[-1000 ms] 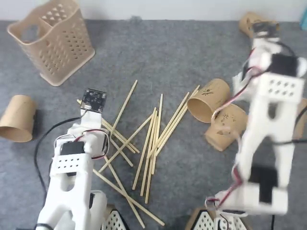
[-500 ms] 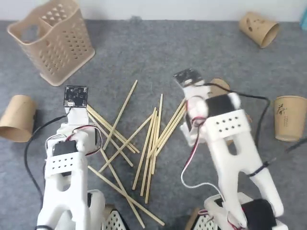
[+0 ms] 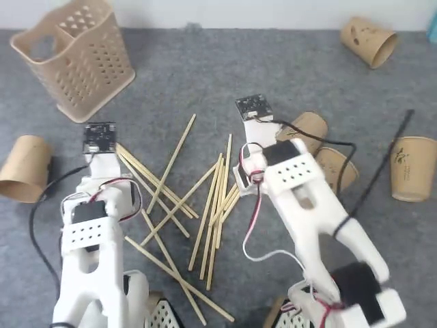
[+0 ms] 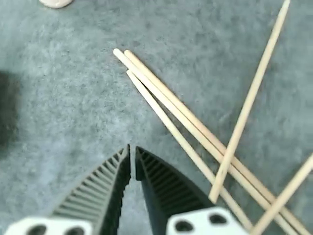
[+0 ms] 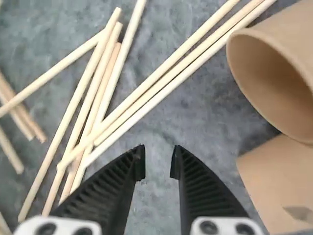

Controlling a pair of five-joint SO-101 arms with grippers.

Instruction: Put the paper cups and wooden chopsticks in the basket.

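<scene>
Several wooden chopsticks (image 3: pixel 205 198) lie scattered across the middle of the grey mat. The tan basket (image 3: pixel 75 58) stands at the far left. Paper cups lie on their sides: one at the left (image 3: pixel 26 169), one at the far right corner (image 3: pixel 369 41), one at the right (image 3: pixel 413 167), and two together near the middle (image 3: pixel 311 128). My left gripper (image 4: pixel 131 149) is shut and empty, low over bare mat just short of three chopstick ends (image 4: pixel 146 83). My right gripper (image 5: pixel 156 157) is slightly open and empty, over mat between chopsticks (image 5: pixel 161 88) and a cup's mouth (image 5: pixel 274 73).
The left arm (image 3: pixel 92 225) stands at the pile's left edge, and the right arm (image 3: pixel 300 184) reaches over its right side, covering part of the two middle cups. A black cable (image 3: pixel 382 164) slants across the right. Bare mat lies between the basket and the pile.
The right arm swung from the far right side to the middle, over the chopsticks beside the two cups. The left arm shifted a little left and farther out.
</scene>
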